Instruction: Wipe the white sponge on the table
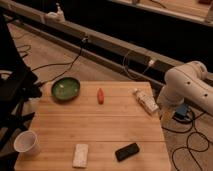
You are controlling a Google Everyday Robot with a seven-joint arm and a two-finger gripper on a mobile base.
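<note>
Camera view: off-white speckled rectangular sponge (80, 155) lies on light-wood plank surface (100, 125); hand hidden beyond right edge, its state untellable.

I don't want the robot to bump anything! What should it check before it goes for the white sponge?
1. The white sponge lies flat and free on the table, near the front edge: ok.
2. Neighbours: the black block on one side and the paper cup on the other are both apart from it: ok.
3. Wiping room: bare wood runs behind it up to the green bowl and the red thing: ok.
4. The arm is over by the table's right edge, not above the sponge: not ok.
5. The gripper is out of sight past the arm: cannot tell.
</note>
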